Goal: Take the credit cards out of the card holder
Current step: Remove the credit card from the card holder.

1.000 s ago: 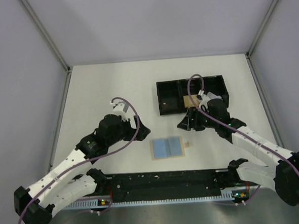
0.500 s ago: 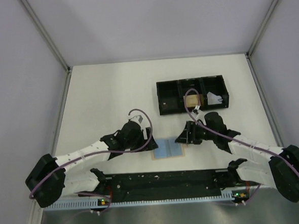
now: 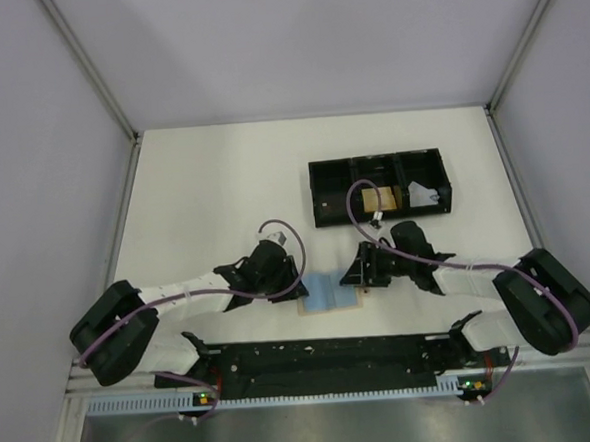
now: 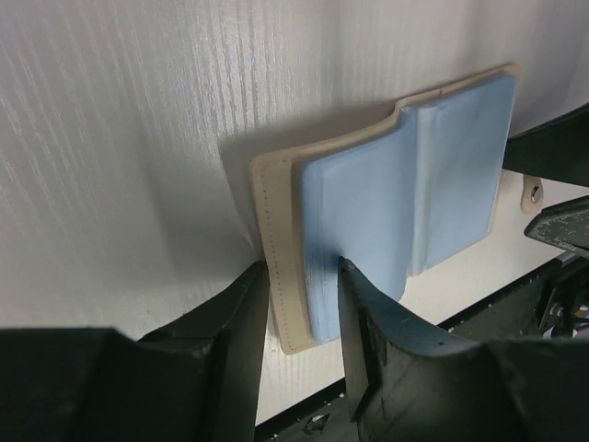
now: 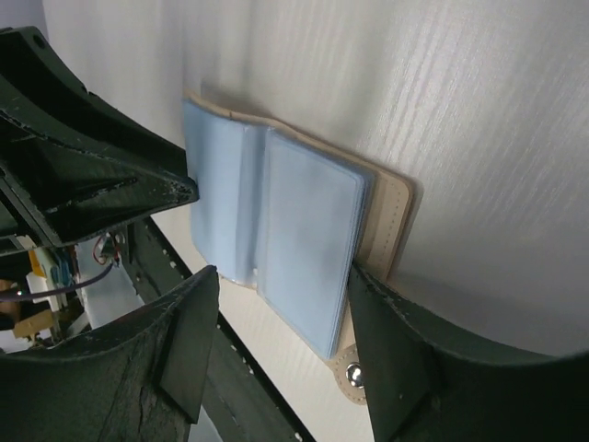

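We see a white table (image 3: 213,186) with a faint ribbed grain, closed in by plain grey walls (image 3: 294,41). Two aluminium posts (image 3: 90,63) run up from its far corners, at 11 and 1 o'clock. At about 2 o'clock from the table's middle sits a black three-compartment tray (image 3: 328,191), its long side running 9 to 3. Its middle compartment holds an orange-tan square block (image 3: 389,197); in the 3 o'clock compartment lies a pale crumpled thing (image 3: 422,195) that we cannot name.

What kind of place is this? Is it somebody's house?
Probably not. It looks like a robot test booth: a white table boxed in by plain grey walls, a left arm and right arm bolted at its near edge, and a card holder laid between them.
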You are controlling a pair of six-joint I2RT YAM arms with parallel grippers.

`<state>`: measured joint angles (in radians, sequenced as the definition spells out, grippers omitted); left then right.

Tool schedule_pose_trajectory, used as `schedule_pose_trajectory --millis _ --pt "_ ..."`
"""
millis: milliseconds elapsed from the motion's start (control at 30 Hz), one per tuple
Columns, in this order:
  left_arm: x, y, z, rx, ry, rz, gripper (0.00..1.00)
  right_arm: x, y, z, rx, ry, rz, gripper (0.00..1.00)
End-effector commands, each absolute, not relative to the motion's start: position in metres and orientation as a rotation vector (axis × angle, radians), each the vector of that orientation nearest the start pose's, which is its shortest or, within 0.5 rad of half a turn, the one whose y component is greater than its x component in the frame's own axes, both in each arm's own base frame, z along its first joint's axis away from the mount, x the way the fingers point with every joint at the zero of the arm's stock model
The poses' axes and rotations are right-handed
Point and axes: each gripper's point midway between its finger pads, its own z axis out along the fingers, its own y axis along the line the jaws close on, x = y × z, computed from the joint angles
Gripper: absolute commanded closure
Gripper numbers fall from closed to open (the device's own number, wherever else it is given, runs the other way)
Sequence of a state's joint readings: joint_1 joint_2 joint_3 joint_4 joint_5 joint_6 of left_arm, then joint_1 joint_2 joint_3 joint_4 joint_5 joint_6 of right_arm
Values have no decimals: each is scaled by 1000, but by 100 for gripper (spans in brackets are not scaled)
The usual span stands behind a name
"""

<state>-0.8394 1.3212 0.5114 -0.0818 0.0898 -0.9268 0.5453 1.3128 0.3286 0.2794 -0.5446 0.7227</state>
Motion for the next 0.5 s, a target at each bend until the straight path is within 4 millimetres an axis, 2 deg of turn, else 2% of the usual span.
schedule_pose_trajectory --millis 0,100,200,333,467 --pt "182 -266 24 -122 2622 -803 62 192 251 29 -118 2483 1196 43" --pt "202 -267 27 -162 2582 -813 69 208 257 29 -135 2471 1174 46" --pt "222 -266 29 -163 2567 -794 71 229 262 30 -150 2457 1115 49" --pt "244 -264 30 -154 2555 -748 75 257 261 30 -141 2447 1052 55" --pt "261 -260 39 -142 2530 -696 74 276 254 31 -94 2444 1039 57"
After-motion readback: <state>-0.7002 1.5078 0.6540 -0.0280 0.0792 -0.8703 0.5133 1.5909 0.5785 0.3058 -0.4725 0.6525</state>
